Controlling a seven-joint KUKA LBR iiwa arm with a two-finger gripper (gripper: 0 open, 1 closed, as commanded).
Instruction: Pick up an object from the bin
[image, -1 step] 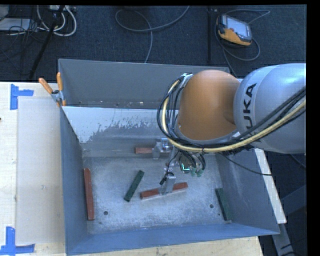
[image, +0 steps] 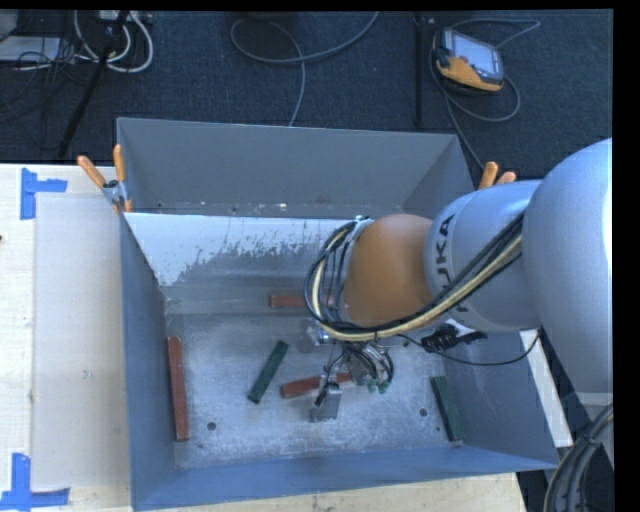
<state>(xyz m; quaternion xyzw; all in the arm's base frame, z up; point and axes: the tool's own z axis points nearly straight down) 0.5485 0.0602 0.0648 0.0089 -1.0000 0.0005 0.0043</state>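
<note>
My gripper (image: 328, 396) hangs under the arm's wrist, low over the bin floor right of the middle. It is down on a short reddish-brown block (image: 298, 388) that lies flat there, its right end hidden under the gripper. I cannot tell whether the block is gripped. A dark green stick (image: 267, 371) lies tilted just left of the block.
A long brown stick (image: 178, 388) lies along the bin's left wall. Another short brown block (image: 285, 300) rests at the foot of the back wall. A dark green stick (image: 445, 408) lies by the right wall. The arm covers the bin's right rear part.
</note>
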